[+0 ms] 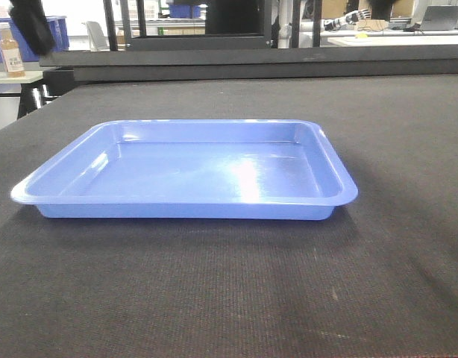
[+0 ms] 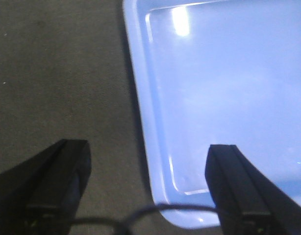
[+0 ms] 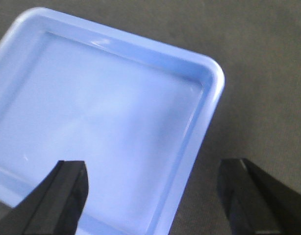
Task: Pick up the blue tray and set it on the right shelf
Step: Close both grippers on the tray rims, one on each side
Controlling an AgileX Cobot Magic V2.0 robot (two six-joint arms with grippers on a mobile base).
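Nearest the cameras, the left gripper (image 2: 148, 147) is spread wide and holds nothing. One dark finger sits over the black table mat (image 1: 214, 298) and the other over the floor of the blue tray (image 1: 192, 175), so the jaws straddle the tray's left rim close to a rounded corner. The right gripper (image 3: 154, 165) mirrors this on the opposite side, equally wide and empty, with one finger above the tray's glossy inside and the other above the mat beyond the right rim. From the wrist views it cannot be told whether either pair of fingers touches the plastic; neither is closed on it. The front view shows the tray lying flat and empty on the mat, a little left of centre, all its rim level and nothing lifted. Only the dark, blurred tips of both grippers appear at the top edge of that view. Farther back, a dark ledge (image 1: 251, 63) crosses the scene. Beyond it stand a bottle of amber liquid (image 1: 11, 51) on a pale surface at the far left, some dark-blue bins (image 1: 59, 31) behind it, and a laptop (image 1: 441, 16) at the far right. No steel shelf appears in any view. As a judgement, the task is at its opening. The approach looks lined up, but the grasp, the lift, the carry to the right shelf and the release are all yet to do.
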